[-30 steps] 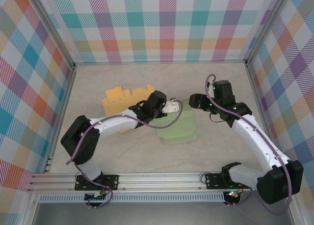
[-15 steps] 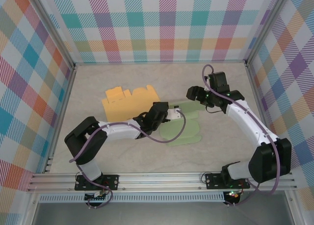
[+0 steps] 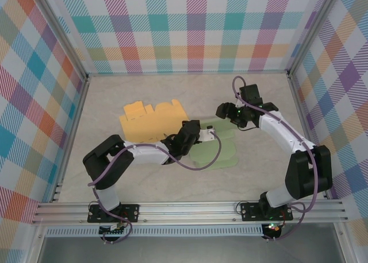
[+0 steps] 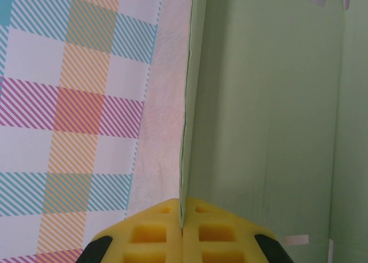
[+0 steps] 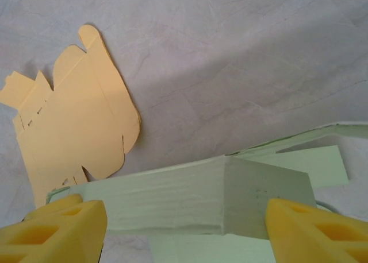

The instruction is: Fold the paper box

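My left tool [image 4: 183, 231] pinches a thin wall edge of the green paper box [image 3: 224, 154] at mid-frame on the table [image 3: 259, 177], my right tool [image 5: 184, 228] spread wide over its far end; light, floppy card, I judge, best gripped near creases.

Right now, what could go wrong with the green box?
The left gripper pinches only a thin edge of the green paper box, so the paper might slip out or tear if it is pulled. The right gripper is open with the box's folded corner between its fingers. Closing too hard there could crush the corner.
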